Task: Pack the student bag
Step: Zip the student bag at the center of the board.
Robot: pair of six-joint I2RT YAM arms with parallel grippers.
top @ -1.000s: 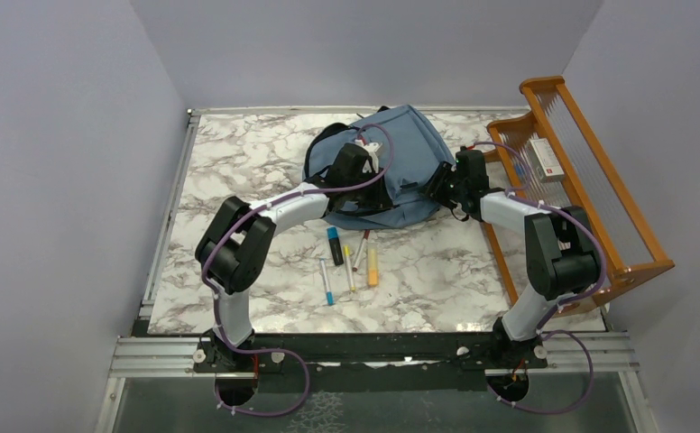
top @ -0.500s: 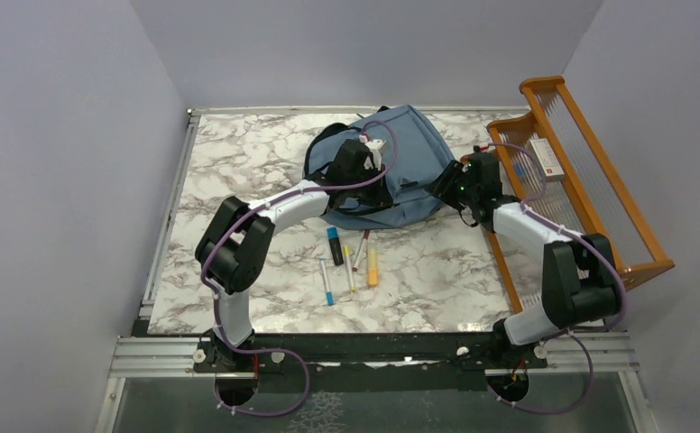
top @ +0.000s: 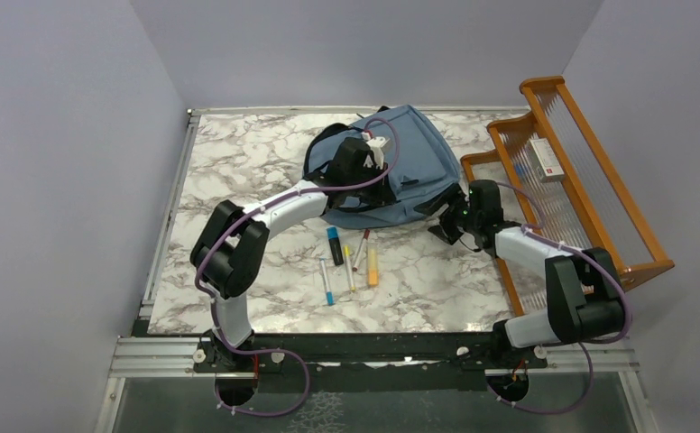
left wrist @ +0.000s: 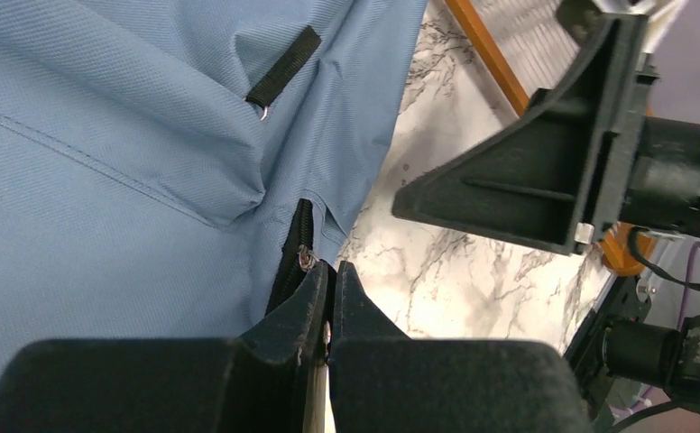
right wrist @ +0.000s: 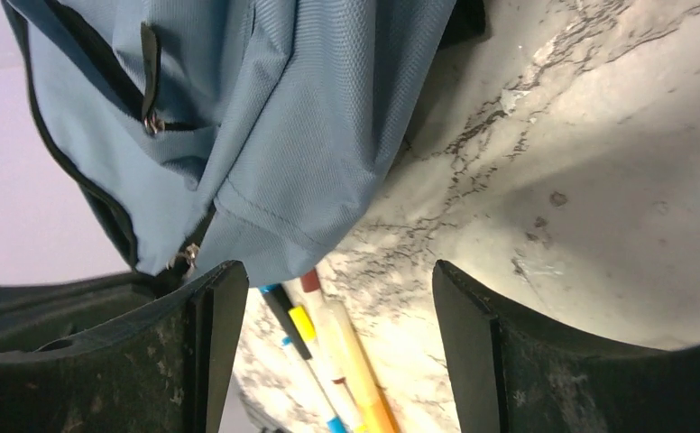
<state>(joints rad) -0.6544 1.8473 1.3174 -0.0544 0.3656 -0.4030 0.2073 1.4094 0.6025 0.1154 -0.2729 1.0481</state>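
Note:
The student bag (top: pixel 414 149), dusty blue with black zippers, lies at the back middle of the marble table. My left gripper (top: pixel 364 153) rests on top of it. In the left wrist view, the left gripper (left wrist: pixel 330 267) is shut at the end of a black zipper (left wrist: pixel 288 262), with the metal pull ring (left wrist: pixel 307 257) right at its tips. My right gripper (top: pixel 439 219) stands open just off the bag's (right wrist: pixel 283 135) near right corner, above the table. In its own view, the right gripper (right wrist: pixel 328 275) has nothing between its fingers.
Several pens and markers (top: pixel 351 257) lie on the table in front of the bag, and the same pens (right wrist: pixel 333 356) show past the right fingers. An orange wooden rack (top: pixel 590 194) along the right edge holds a small white box (top: pixel 545 160).
The left gripper closed at the zipper. The right gripper drew back from the bag's right side toward the near edge and opened wider.

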